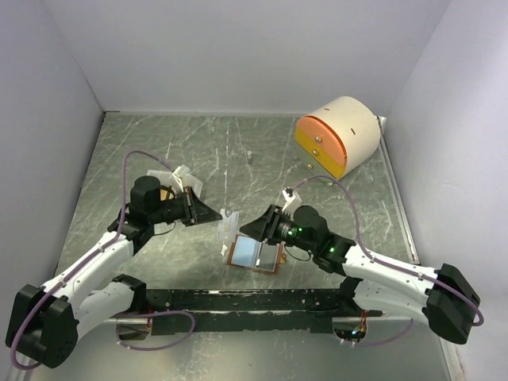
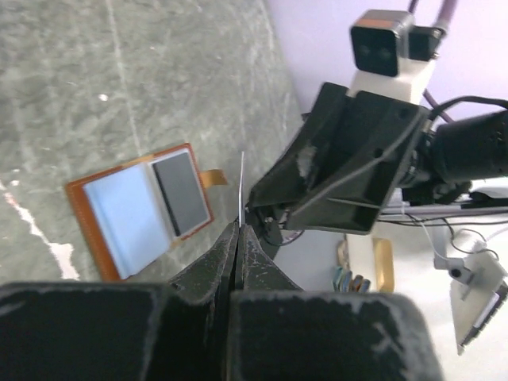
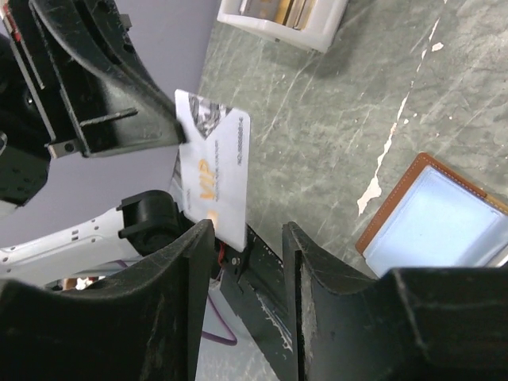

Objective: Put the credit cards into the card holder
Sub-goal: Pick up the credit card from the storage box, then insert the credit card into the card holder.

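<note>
Credit card [image 3: 213, 178]: white with gold print, thin and stiff, and I judge it light with slick faces. It is best pinched flat across both faces near a short end. One end is clamped in the fully closed left gripper [image 2: 238, 230], clear of the table. The right gripper [image 3: 248, 238] is partly open and empty, the card's free end just ahead of its fingertips, nearer one finger; contact unclear. Card holder [image 3: 444, 222] lies open, pockets up, below and beside the right gripper.
</note>
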### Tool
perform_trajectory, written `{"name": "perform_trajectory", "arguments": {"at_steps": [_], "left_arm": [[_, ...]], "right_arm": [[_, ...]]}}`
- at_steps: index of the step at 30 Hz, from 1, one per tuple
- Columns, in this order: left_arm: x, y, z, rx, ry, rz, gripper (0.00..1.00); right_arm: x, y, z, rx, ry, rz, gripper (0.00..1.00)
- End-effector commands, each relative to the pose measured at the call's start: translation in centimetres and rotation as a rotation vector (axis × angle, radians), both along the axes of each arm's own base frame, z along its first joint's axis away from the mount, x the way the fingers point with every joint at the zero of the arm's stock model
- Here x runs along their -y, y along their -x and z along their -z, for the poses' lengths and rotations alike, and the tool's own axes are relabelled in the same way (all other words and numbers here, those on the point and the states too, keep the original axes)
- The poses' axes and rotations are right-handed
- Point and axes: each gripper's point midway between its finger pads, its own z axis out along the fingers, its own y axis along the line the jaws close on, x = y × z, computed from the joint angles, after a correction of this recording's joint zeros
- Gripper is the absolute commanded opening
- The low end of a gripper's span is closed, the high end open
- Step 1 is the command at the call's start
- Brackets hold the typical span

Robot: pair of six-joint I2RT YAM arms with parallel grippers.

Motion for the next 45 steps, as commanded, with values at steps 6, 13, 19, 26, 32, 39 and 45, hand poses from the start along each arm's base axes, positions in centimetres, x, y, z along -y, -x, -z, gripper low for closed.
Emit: {"name": "perform_trajectory", "arguments": {"at_steps": [6, 13, 19, 26, 32, 39, 45], "left_arm": [[1.9, 2.7, -2.5, 0.002, 0.196, 0.108, 0.07], [2.4, 3.3, -1.5, -0.028, 0.21, 0.129, 0.07], [2.4, 2.6, 0.3, -0.076, 0.152, 0.08, 0.22], [1.2, 1.4, 2.5, -0.059, -0.032, -0.009, 0.5], [0.8, 1.3, 5.3, -0.086, -0.166, -0.051, 0.42], [3.5, 3.0, 7.9, -0.097, -0.201, 0.048, 0.12], [5.2, 4.0, 10.8, -0.121, -0.258, 0.083, 0.07]], "right_arm": [[-1.7, -0.5, -2.4, 0.033, -0.093, -0.034, 0.38], [-2.0, -0.4, -1.9, 0.023, -0.095, -0.048, 0.21], [-1.2, -0.5, -1.7, 0.029, -0.095, -0.015, 0.01], [0.7, -0.3, 0.4, 0.026, -0.026, 0.034, 0.0], [2.6, -0.9, 3.8, -0.028, 0.091, 0.097, 0.0], [4.6, -1.6, 7.2, -0.091, 0.161, 0.139, 0.0], [5.9, -1.7, 9.4, -0.116, 0.195, 0.173, 0.0]]}}
